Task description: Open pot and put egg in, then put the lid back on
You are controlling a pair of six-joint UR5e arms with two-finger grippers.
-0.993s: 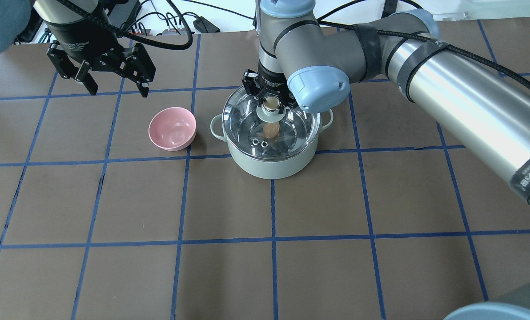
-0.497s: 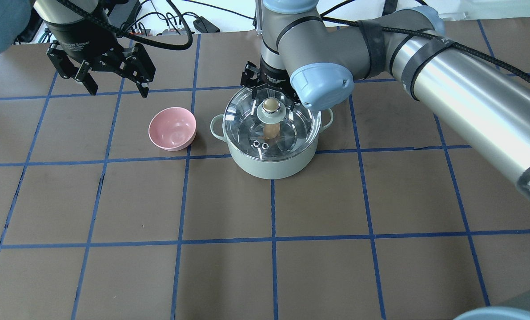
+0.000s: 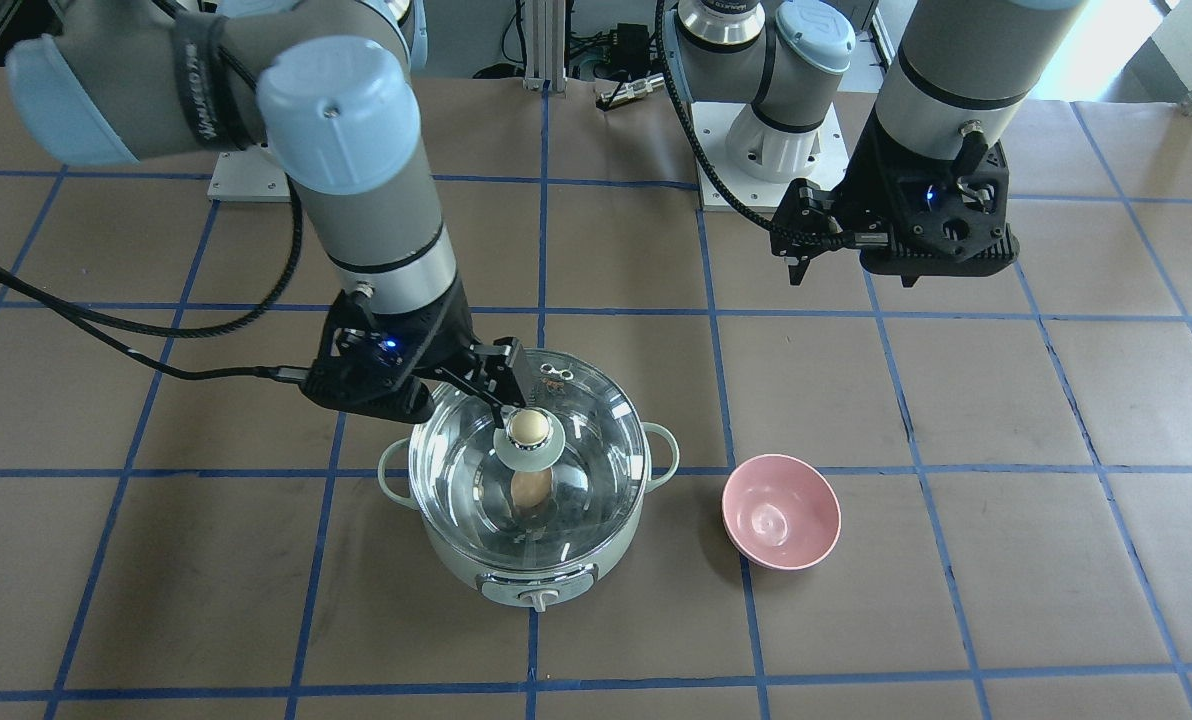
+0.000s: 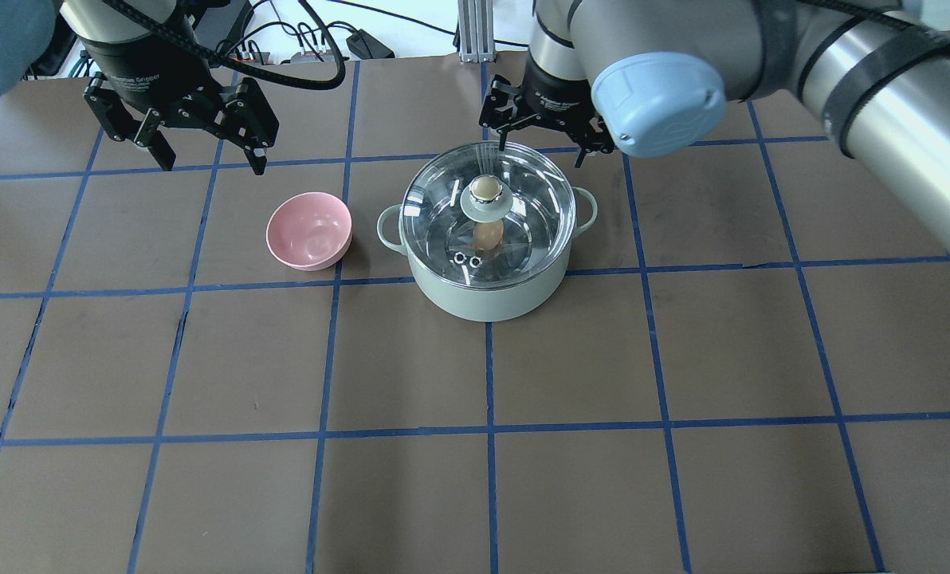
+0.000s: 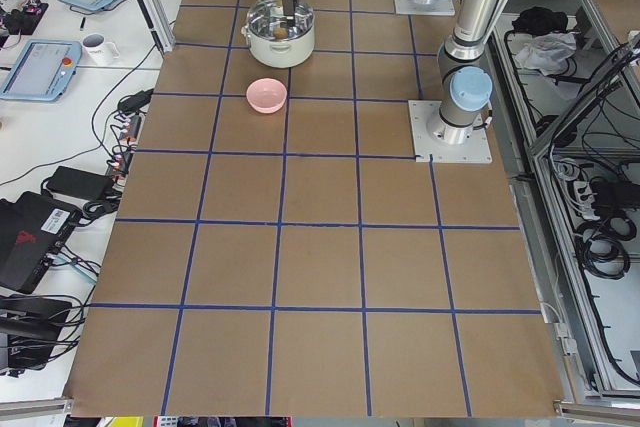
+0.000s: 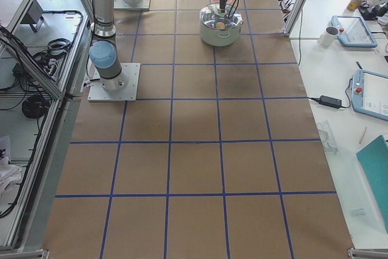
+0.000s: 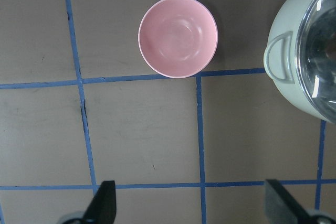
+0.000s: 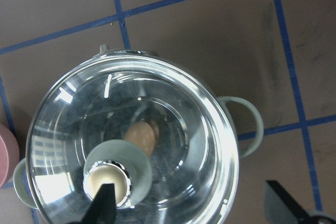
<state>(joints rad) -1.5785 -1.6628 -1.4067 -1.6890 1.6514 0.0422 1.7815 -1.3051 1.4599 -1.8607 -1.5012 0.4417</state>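
The mint-green pot (image 4: pixel 483 299) stands mid-table with the glass lid (image 4: pixel 443 199) seated on it. The lid's beige knob (image 4: pixel 484 188) is free. The tan egg (image 4: pixel 487 233) lies inside and shows through the glass; it also shows in the right wrist view (image 8: pixel 140 136). My right gripper (image 4: pixel 540 151) is open and empty, raised above the pot's far rim, apart from the lid. In the right wrist view its fingers (image 8: pixel 105 208) frame the lid from above. My left gripper (image 4: pixel 212 163) is open and empty, hanging above the table behind the pink bowl.
An empty pink bowl (image 4: pixel 309 231) sits just left of the pot, close to its side handle (image 4: pixel 387 229); it also shows in the left wrist view (image 7: pixel 178 36). Cables lie beyond the table's far edge. Brown table with blue grid lines lies all around.
My right gripper was around the lid's knob. It has let go, risen and moved back and to the right. The lid stays on the pot. The left arm has not moved.
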